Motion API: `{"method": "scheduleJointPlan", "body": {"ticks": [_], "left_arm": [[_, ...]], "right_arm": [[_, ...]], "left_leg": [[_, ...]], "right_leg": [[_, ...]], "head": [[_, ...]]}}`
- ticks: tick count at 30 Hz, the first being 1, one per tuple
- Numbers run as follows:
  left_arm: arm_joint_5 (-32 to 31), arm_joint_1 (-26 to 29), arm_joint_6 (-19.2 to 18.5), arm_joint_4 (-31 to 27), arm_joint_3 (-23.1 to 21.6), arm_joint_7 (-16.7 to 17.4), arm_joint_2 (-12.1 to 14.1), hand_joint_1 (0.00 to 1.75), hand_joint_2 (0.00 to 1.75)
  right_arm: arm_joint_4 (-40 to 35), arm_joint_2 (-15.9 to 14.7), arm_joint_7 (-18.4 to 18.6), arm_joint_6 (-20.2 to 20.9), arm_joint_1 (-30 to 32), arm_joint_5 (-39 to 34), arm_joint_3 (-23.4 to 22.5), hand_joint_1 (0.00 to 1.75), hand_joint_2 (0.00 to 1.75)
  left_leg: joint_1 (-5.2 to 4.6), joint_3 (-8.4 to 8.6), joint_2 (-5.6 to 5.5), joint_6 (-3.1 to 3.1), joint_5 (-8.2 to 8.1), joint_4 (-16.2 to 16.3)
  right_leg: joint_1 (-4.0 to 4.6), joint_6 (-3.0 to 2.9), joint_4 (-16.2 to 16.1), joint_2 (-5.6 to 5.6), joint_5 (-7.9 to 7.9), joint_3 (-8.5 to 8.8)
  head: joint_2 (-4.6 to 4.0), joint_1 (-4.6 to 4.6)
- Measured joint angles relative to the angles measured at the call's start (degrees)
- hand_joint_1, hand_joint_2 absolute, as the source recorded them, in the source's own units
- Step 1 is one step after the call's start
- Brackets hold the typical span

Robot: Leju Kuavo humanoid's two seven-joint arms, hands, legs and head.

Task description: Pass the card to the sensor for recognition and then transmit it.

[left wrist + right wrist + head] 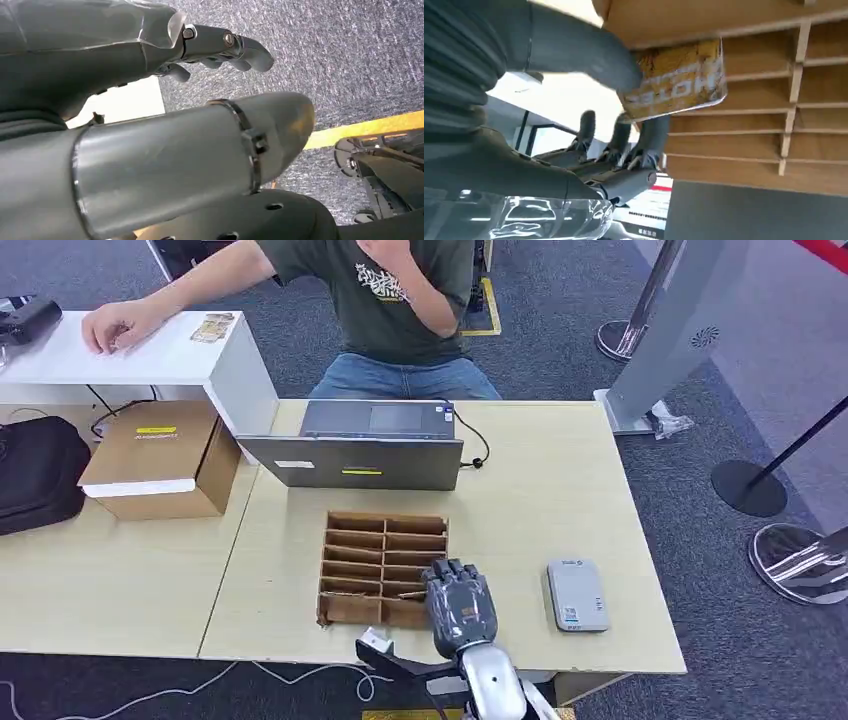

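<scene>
My right hand (460,605) hovers over the near right corner of a brown slotted card organizer (370,550) on the table. In the right wrist view the thumb and fingers (644,135) pinch a yellow card (679,82) printed "HOTEL", held against the organizer's wooden dividers (749,135). A flat grey-white card sensor (577,595) lies on the table just right of that hand. My left hand (125,55) hangs over grey carpet, fingers apart and holding nothing.
A grey laptop (375,420) stands behind the organizer, with a seated person (400,300) beyond it. At the left are a cardboard box (160,455), a black bag (35,470) and a white shelf (150,355) carrying another card (212,328). Stanchion bases stand at the right.
</scene>
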Motion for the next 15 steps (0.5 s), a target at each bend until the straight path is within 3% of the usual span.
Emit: {"method": "scheduleJointPlan", "body": {"ticks": [15], "left_arm": [[-0.17, 0.00, -0.07, 0.00, -0.02, 0.00, 0.00, 0.00, 0.00]], "right_arm": [[-0.15, 0.20, 0.00, 0.00, -0.36, 0.04, 0.00, 1.75, 1.75]], "left_leg": [[0.00, 0.00, 0.00, 0.00, 0.00, 0.00]], "right_leg": [[0.00, 0.00, 0.00, 0.00, 0.00, 0.01]], "head": [[-0.02, 0.00]]}}
